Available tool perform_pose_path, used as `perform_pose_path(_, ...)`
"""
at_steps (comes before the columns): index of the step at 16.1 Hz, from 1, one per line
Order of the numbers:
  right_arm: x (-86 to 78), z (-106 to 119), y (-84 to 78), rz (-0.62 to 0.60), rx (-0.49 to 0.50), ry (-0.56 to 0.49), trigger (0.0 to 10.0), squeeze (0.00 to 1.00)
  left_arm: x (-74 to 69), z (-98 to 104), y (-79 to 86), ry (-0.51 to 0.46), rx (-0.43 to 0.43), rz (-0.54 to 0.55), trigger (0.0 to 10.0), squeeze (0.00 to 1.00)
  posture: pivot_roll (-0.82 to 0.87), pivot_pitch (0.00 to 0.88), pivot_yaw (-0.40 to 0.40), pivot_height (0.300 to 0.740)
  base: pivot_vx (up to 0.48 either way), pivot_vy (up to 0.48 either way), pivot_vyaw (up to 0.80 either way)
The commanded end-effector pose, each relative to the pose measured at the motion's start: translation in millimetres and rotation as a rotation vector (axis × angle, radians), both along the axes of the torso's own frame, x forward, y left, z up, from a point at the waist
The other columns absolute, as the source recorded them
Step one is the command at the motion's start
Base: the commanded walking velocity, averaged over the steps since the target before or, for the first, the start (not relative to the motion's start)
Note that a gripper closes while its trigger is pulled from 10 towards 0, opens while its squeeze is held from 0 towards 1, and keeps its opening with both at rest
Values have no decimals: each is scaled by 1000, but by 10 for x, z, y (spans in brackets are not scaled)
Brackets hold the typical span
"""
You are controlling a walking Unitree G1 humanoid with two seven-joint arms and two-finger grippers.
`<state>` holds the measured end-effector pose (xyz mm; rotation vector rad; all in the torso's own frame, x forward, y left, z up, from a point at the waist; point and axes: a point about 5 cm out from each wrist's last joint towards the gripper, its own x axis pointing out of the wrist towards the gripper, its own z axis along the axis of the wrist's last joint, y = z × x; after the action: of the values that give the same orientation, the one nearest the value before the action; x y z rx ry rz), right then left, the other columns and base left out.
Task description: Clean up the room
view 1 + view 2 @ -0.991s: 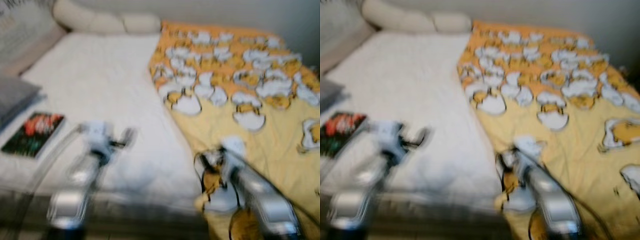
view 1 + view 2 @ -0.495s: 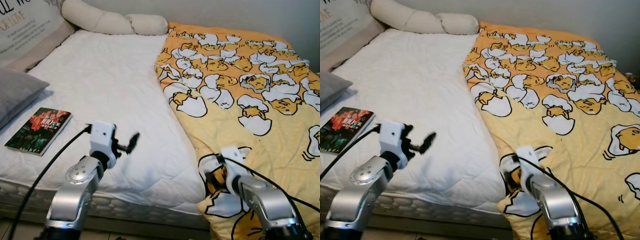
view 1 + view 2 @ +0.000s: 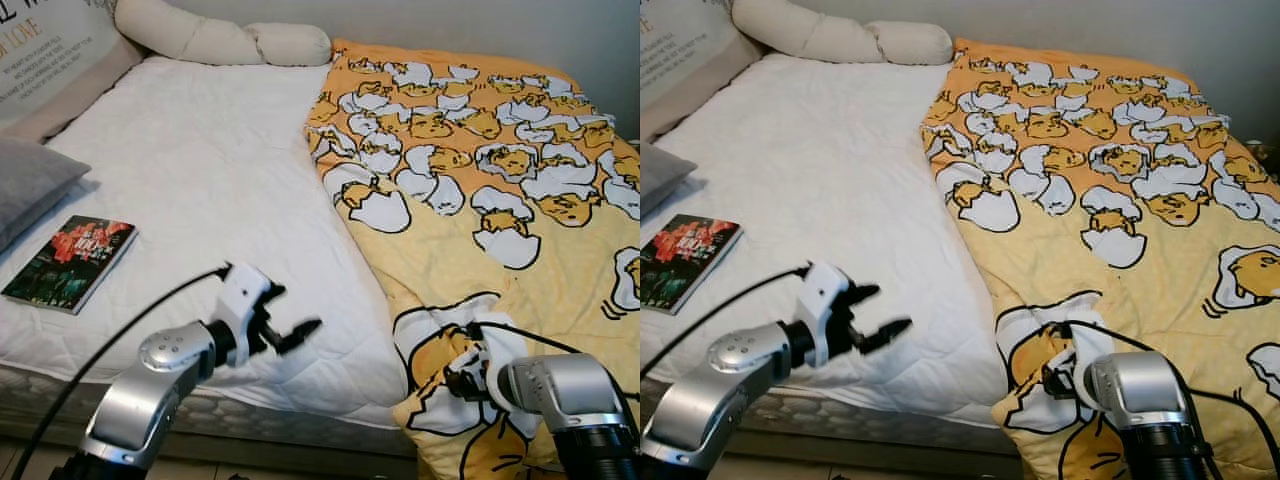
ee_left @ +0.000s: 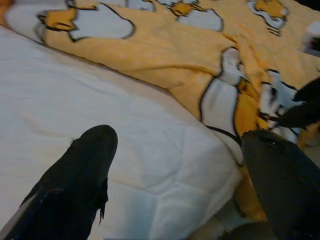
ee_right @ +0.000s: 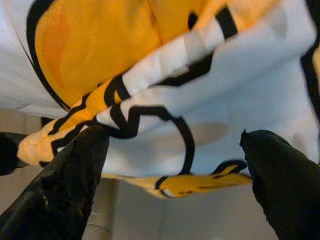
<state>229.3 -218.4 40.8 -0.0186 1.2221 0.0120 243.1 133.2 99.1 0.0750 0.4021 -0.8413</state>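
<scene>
A yellow blanket (image 3: 500, 250) printed with egg cartoons covers the right half of the bed and hangs over the near edge. My right gripper (image 3: 462, 380) is at its near corner, fingers open; the right wrist view has the blanket's folded hem (image 5: 165, 100) just beyond the two spread fingertips (image 5: 70, 175). My left gripper (image 3: 290, 322) hovers open over the white mattress (image 3: 200, 170) near its front edge, pointing toward the blanket, with nothing between its fingers (image 4: 85, 170). A book (image 3: 70, 262) with a dark red cover lies on the mattress at the left.
A grey pillow (image 3: 30, 185) lies at the left edge above the book, with a printed cushion (image 3: 50, 50) behind it. Cream bolster pillows (image 3: 225, 40) sit along the wall at the back. The floor shows below the mattress's front edge.
My left gripper has swung right and lower, toward the mattress's front edge. My right gripper has dropped lower against the blanket's near corner. The earliest frames are blurred by camera motion.
</scene>
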Motion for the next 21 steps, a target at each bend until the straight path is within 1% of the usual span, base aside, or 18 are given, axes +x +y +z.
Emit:
perform_pose_path(1,-3,13,-41,-44,19,8,10000,0,-21,19,-20,2,1,-21,10000,0,-56,0,-63,740,0,0,0)
perform_pose_path(2,-11,-3,-49,-76,47,12,4980,0,-21,26,-22,-1,2,-20,10000,0,-58,0,-63,740,0,0,0)
perform_pose_path(3,-3,-24,-46,-103,83,6,3529,0,-23,28,-24,2,1,-20,10000,0,-57,0,-63,740,0,0,0)
perform_pose_path(4,-3,-24,-46,-103,83,6,3529,0,-23,28,-24,2,1,-20,10000,0,-57,0,-63,740,0,0,0)
perform_pose_path(5,30,-39,-31,-113,119,-13,118,0,-22,28,-28,6,1,-22,10000,0,-57,0,-63,740,0,0,0)
perform_pose_path(7,67,-92,3,-141,177,-13,0,0,-24,25,-27,11,3,-25,10000,0,-55,0,-61,740,0,0,0)
perform_pose_path(9,98,-161,23,-153,199,-20,0,0,-34,24,-19,21,6,-34,10000,0,-52,0,-60,740,0,0,0)
perform_pose_path(10,121,-196,48,-167,229,-29,0,0,-42,22,-19,32,7,-48,10000,0,-49,0,-58,740,0,0,0)
perform_pose_path(11,155,-244,98,-155,256,-50,0,0,-65,15,-21,50,7,-72,10000,0,-49,0,-57,740,0,0,0)
perform_pose_path(15,184,-348,122,-130,237,-57,0,0,-124,10,-15,87,17,-126,10000,0,-40,0,-61,740,0,0,0)
perform_pose_path(21,179,-396,86,-130,245,-67,0,0,-166,4,-15,108,24,-145,10000,0,-44,0,-60,740,0,0,0)
